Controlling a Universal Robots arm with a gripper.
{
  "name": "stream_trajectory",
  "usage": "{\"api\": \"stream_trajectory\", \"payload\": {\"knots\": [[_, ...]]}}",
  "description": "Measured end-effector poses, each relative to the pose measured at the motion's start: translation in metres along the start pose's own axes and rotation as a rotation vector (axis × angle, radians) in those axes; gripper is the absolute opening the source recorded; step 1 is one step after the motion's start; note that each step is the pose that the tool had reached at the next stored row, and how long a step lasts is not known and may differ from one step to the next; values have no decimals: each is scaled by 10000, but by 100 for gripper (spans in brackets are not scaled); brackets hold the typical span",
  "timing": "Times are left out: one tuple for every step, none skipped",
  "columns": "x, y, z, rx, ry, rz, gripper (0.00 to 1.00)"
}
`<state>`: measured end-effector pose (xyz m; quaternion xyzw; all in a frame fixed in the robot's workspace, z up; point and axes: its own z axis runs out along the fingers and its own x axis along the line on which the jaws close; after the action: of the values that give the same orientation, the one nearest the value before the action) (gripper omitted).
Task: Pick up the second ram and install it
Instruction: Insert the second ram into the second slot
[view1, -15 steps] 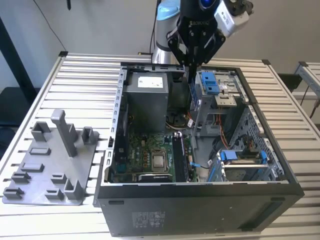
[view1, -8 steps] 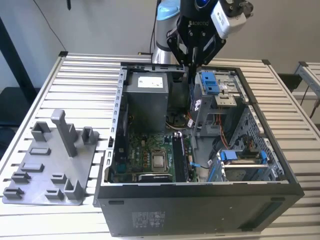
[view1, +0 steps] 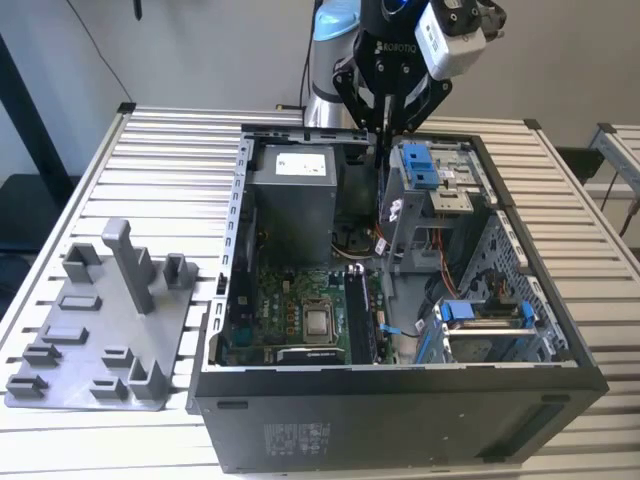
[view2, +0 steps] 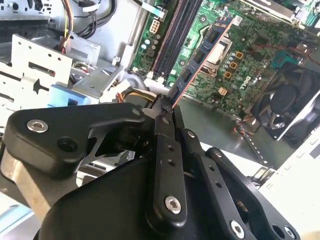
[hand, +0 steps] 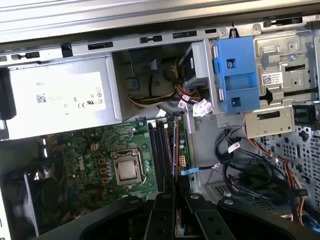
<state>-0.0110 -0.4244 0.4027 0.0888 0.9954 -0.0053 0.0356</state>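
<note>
Bright, even light washes the pale ribbed metal surface (view1: 160, 150); the open black computer case (view1: 400, 410) holds soft shade inside, and the black hand (view2: 167, 107) carries dull highlights.

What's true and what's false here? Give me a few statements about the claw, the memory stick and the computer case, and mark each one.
1. The claw is shut on the memory stick. True.
2. The memory stick is seated in a motherboard slot. False: it is held in the claw, not in a slot.
3. The computer case lies with its side open. True.
4. The grey fixture sits inside the case. False: it lies on the table, to the exterior view's left of the case.
</note>
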Motion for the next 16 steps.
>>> {"api": "stream_trajectory", "payload": {"knots": [[0,0,0,0,0,0,14],[0,0,0,1,0,1,14],[0,0,0,0,0,1,14],[0,0,0,1,0,1,14],[0,0,0,1,0,1,14],[0,0,1,3,9,3,14],[-2,1,2,7,34,2,14],[-7,2,3,13,75,2,14],[-16,4,5,22,122,0,14],[-29,6,7,34,180,-6,14],[-39,8,11,43,221,-14,14],[-46,9,15,47,240,-31,14],[-50,10,21,47,244,-52,14],[-52,10,28,45,245,-77,14],[-52,10,37,43,245,-103,14],[-51,10,46,42,246,-134,14]]}}
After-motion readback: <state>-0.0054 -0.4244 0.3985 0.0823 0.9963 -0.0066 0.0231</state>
